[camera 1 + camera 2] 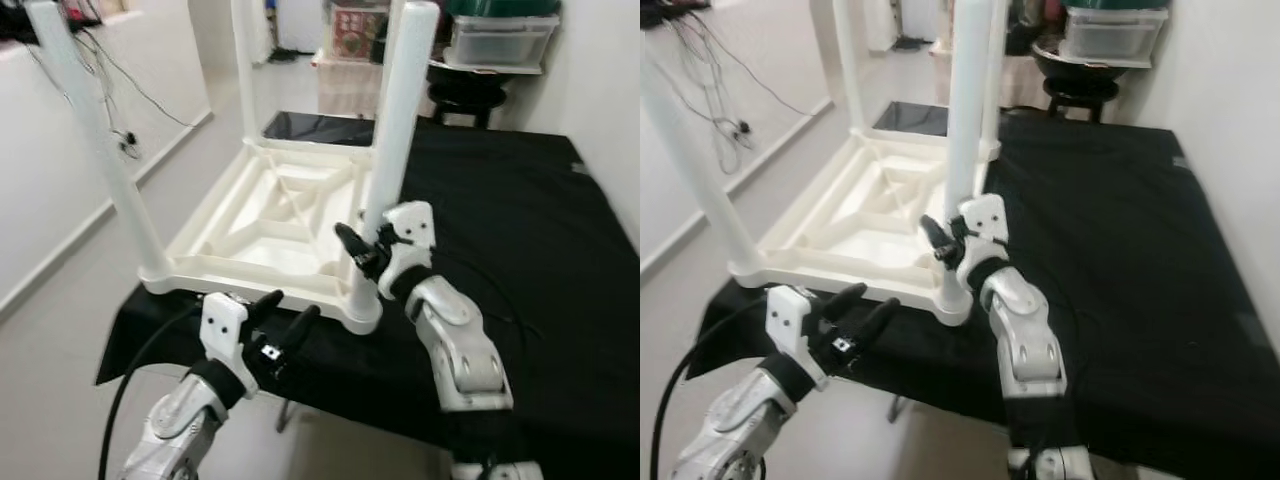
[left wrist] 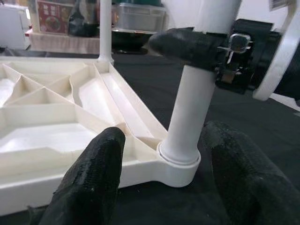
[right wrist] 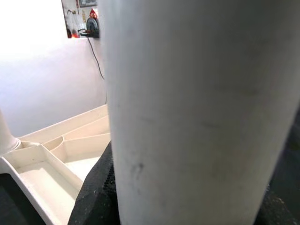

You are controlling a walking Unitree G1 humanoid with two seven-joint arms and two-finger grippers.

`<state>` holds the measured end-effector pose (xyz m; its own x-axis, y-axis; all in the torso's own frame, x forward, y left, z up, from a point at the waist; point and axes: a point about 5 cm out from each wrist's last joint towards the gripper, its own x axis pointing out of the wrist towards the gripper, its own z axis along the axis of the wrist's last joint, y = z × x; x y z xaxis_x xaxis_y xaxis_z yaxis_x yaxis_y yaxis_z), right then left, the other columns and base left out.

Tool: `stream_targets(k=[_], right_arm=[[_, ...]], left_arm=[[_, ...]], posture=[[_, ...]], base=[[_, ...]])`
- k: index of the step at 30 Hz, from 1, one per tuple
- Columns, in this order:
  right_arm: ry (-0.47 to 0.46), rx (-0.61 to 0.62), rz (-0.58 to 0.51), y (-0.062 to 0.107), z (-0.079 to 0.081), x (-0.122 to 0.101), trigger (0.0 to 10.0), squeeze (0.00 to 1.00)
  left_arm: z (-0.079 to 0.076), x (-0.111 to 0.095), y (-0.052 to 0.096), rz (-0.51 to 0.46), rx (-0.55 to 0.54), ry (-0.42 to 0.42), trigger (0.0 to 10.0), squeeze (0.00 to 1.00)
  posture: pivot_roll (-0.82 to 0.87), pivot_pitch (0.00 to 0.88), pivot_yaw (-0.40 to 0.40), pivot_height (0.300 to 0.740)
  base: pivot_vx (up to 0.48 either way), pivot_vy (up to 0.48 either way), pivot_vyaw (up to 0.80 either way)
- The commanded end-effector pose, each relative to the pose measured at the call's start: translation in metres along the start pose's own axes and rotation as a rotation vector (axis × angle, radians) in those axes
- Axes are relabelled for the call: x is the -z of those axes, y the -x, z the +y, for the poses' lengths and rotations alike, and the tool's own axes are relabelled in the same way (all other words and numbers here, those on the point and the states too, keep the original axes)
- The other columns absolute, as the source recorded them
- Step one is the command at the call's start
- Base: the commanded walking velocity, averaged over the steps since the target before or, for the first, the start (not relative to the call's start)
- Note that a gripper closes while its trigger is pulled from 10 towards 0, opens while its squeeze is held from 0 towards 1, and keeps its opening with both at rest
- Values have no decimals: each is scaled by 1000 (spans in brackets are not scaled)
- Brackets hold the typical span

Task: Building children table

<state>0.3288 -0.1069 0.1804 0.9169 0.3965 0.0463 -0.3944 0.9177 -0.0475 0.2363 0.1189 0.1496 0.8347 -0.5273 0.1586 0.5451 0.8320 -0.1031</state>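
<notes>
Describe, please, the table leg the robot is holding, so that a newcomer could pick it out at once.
On the black-covered table lies an upturned white plastic children's tabletop with round white legs standing up from its corners. The one meant is the white leg at the near right corner, nearest the robot. Unlike the others, it has the right pincer closed around it.

My work surface is a table draped in a black cloth (image 1: 520, 250). A white wall (image 1: 40, 170) runs along my left, with black cables (image 1: 110, 90) hanging against it and a pale floor (image 1: 60, 340) below. A second white wall (image 1: 605, 90) stands on my right. Behind the table, a dark round stool (image 1: 466, 98) stands beneath a clear storage bin (image 1: 500, 40). Lighting is bright and even.
</notes>
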Motion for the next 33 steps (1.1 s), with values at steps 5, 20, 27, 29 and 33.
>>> stream_targets(k=[5, 20, 27, 29, 33], right_arm=[[16, 62, 160, -3, -9, 33, 0, 0], [40, -476, 16, -30, -14, -25, 10000, 835], [80, -719, 20, -32, -19, -37, 10000, 0], [76, -783, 41, -33, -22, -38, 10000, 0], [71, -831, 64, -33, -24, -36, 10000, 0]], left_arm=[[1, 3, 0, 14, 1, 1, 10000, 0], [0, 5, -2, 10, -8, 1, 10000, 0], [0, 4, 0, 7, -20, -1, 10000, 0], [0, 4, 0, 8, -21, -2, 10000, 0], [1, 4, 2, 13, -21, -6, 10000, 0]], posture=[[-21, 57, -12, 740], [-11, 41, -19, 740], [12, 48, -19, 740], [12, 48, -19, 740], [29, 52, -15, 740]], base=[[0, 0, 0], [0, 0, 0], [0, 0, 0], [0, 0, 0], [0, 0, 0]])
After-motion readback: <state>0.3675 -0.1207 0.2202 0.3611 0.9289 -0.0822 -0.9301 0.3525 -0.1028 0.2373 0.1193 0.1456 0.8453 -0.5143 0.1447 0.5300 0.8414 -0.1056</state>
